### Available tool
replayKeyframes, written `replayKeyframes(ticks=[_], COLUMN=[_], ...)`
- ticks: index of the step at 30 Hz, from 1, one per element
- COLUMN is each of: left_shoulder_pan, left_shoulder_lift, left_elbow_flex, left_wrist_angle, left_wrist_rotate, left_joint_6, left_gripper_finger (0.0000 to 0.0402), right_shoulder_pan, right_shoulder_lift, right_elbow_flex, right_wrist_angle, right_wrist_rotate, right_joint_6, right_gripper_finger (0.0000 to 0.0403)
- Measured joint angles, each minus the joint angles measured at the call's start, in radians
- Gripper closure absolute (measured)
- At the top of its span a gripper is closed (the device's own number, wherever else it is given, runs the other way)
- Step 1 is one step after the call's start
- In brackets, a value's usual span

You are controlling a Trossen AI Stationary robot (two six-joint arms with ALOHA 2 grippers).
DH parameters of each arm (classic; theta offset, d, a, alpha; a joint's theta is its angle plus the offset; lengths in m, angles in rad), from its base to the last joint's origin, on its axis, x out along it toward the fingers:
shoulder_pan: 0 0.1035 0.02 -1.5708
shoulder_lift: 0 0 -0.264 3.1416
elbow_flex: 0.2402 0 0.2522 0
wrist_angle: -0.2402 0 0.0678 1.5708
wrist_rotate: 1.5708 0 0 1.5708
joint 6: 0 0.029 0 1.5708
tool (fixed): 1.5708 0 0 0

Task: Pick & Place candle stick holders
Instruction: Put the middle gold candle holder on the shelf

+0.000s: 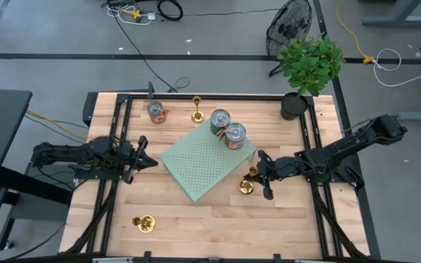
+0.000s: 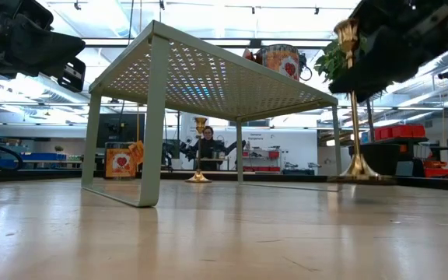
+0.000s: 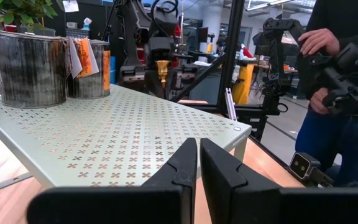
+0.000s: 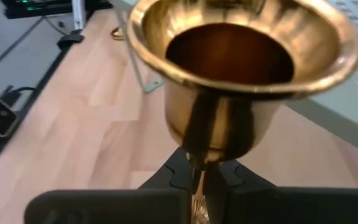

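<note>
Three brass candle stick holders show. One [image 1: 248,185] [image 2: 354,117] is upright at the green perforated shelf's [image 1: 207,162] right near side, with my right gripper [image 1: 259,175] [image 4: 197,180] shut on it. A second holder [image 1: 196,109] [image 2: 199,152] stands on its base at the table's far side. The third [image 1: 146,223] stands on its base near the front left. My left gripper [image 1: 150,162] [image 3: 198,165] is shut and held level at the shelf's left, touching nothing. My right gripper pinches the holder's thin stem [image 4: 198,186] just under the cup [image 4: 241,74] between its two fingers [image 4: 173,177]. The fingers come from the table's right, slanting down, and lie across the stem. The holder is upright; its base [image 2: 356,173] is just off the table.
Two tin cans [image 1: 220,120] [image 1: 234,136] stand on the shelf's far right corner, and a third can [image 1: 156,111] stands on the table at the far left. A potted plant [image 1: 309,66] is at the far right corner. A person [image 3: 344,74] stands beyond the table's front side.
</note>
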Motion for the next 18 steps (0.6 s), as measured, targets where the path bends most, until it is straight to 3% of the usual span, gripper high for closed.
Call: replayKeyframes(ticks=[18], left_shoulder_pan=[0.000], left_shoulder_lift=[0.000], left_elbow_flex=[0.000], left_wrist_angle=[0.000], left_wrist_rotate=[0.000], left_joint_6=[0.000], left_gripper_finger=[0.0376], right_shoulder_pan=[0.013], right_shoulder_lift=[0.000], right_elbow_flex=[0.276], right_wrist_angle=[-0.293], right_wrist_rotate=[-0.169], right_joint_6=[-0.090], right_gripper_finger=[0.0382])
